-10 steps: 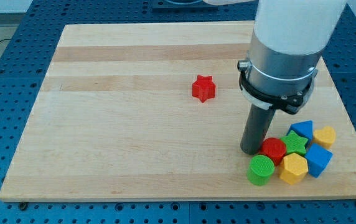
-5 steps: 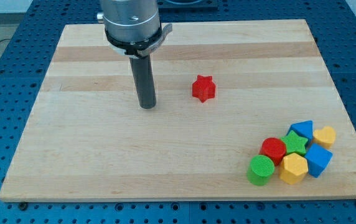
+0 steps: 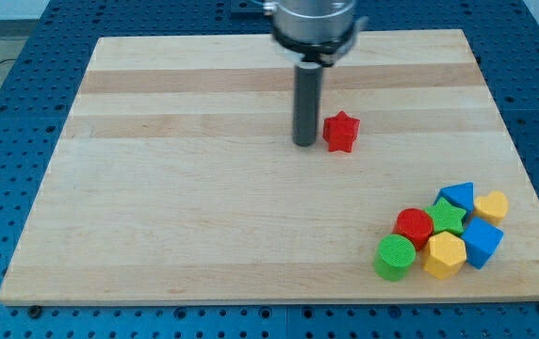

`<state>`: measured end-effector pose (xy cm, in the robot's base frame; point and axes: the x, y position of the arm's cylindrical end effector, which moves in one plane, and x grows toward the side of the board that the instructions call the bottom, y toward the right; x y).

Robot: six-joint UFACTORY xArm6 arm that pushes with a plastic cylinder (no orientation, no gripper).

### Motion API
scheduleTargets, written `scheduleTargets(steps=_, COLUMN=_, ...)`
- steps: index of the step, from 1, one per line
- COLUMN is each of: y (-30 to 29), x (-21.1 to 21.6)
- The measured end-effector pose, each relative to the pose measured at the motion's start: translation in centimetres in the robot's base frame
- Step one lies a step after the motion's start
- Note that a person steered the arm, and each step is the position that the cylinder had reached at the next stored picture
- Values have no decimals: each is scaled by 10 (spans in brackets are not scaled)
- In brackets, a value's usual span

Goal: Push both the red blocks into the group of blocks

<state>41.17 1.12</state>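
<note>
Near the board's middle, toward the view's top, sits the red star [image 3: 341, 132], with my tip [image 3: 304, 144] just beside it on the view's left. My tip is a plain rod with nothing to open or close. Well apart, at the view's bottom right, the red cylinder [image 3: 414, 227] sits in the cluster with the green cylinder [image 3: 395, 257], green star [image 3: 449, 217], yellow hexagon [image 3: 445, 254], two blue blocks [image 3: 481, 241] and a yellow block [image 3: 492, 205] on the wooden board [image 3: 175, 217].

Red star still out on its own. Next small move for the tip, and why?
Probably shift my tip a little toward the view's top, then push down-right. It sits right at the red star's left side, while the cluster, with the red cylinder already in it, lies toward the view's bottom right. A push from here would likely send the star only rightward.
</note>
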Motion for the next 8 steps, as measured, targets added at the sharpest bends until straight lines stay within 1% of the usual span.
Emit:
scheduleTargets(steps=1, y=-12, x=-30)
scheduleTargets(steps=2, y=25, x=-37)
scheduleTargets(steps=3, y=45, x=-23)
scheduleTargets(steps=5, y=42, x=37)
scheduleTargets(steps=7, y=37, x=-25)
scheduleTargets(steps=8, y=58, x=-10)
